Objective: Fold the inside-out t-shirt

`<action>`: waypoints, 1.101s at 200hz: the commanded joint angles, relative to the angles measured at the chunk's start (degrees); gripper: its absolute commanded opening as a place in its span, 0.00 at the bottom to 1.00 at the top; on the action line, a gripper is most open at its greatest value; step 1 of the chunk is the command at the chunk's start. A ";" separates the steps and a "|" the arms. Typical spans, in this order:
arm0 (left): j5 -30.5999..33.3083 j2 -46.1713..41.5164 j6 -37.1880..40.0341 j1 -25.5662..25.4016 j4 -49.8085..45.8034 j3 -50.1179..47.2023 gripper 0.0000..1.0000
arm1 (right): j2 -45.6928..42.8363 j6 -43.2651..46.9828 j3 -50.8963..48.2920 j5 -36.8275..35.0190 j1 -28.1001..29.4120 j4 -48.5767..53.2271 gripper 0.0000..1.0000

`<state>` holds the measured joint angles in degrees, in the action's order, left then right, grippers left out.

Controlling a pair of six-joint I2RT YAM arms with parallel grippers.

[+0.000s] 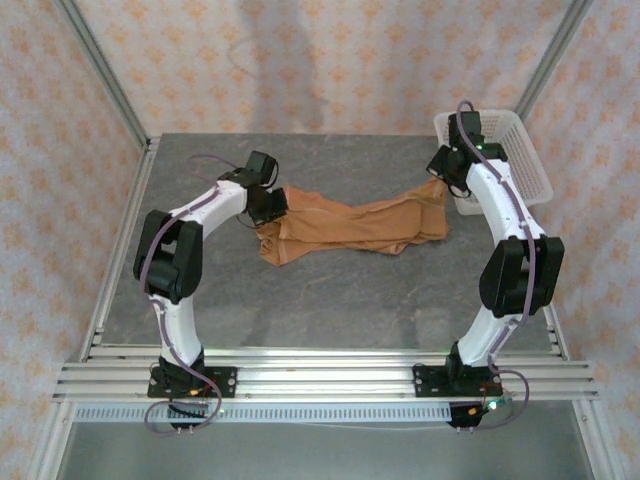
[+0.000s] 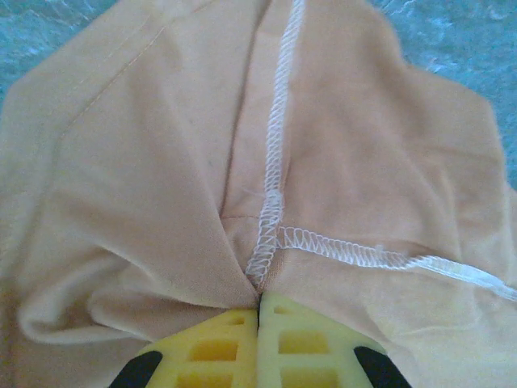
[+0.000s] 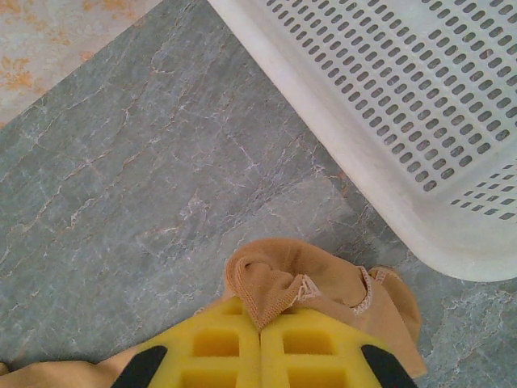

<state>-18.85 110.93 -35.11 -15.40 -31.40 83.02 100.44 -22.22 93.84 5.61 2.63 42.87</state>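
Observation:
The inside-out t-shirt (image 1: pixel 350 228) is tan cloth, stretched in a bunched band across the middle of the grey table between my two grippers. My left gripper (image 1: pixel 268 205) holds its left end. In the left wrist view the yellow fingers (image 2: pixel 218 347) are pressed together, pinching cloth where white overlock seams (image 2: pixel 275 202) meet. My right gripper (image 1: pixel 447 180) holds the right end near the basket. In the right wrist view the yellow fingers (image 3: pixel 315 347) are shut on a ribbed fold of the t-shirt (image 3: pixel 275 287), above the table.
A white plastic mesh basket (image 1: pixel 520 160) stands at the back right corner, close behind the right gripper; its rim (image 3: pixel 388 210) runs just beyond the held cloth. The grey table (image 1: pixel 330 300) has bare room in front of the shirt. Patterned walls enclose it.

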 commanded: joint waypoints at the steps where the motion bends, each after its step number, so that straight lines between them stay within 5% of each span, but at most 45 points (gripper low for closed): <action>1: 4.63 -3.99 2.82 -0.85 -6.13 3.95 0.00 | -0.38 1.07 1.17 -0.07 0.34 1.58 0.00; 57: 6.90 -9.92 4.18 -3.45 -9.74 4.36 0.00 | -1.45 1.61 0.93 -0.04 0.35 2.19 0.00; 115: 6.50 -10.86 -3.51 -10.99 5.30 -19.74 0.02 | -5.56 1.64 -7.72 0.60 0.35 0.30 0.00; 124: 7.58 -11.73 -4.12 -10.98 5.57 -21.41 0.10 | -6.01 1.89 -9.11 0.33 0.35 0.29 0.00; 150: 14.81 -15.42 -2.76 -10.97 -0.35 -20.17 0.56 | -7.47 2.23 -12.50 -0.24 0.35 -0.13 0.00; 164: 17.34 -17.14 -1.76 -10.90 -2.74 -18.15 0.65 | -7.80 2.18 -13.58 -0.18 0.35 -0.59 0.00; 182: 17.78 -18.38 -0.86 -10.79 -3.49 -15.80 0.65 | -7.56 1.94 -13.95 0.52 0.35 -0.74 0.00; 220: 10.80 -16.72 -0.55 -10.71 0.33 -13.98 0.43 | -7.19 1.99 -13.70 1.08 0.33 -0.53 0.00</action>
<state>-5.74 92.90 -35.97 -26.46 -32.03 68.03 94.83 -20.88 80.44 6.85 2.63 42.57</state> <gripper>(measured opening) 0.456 0.041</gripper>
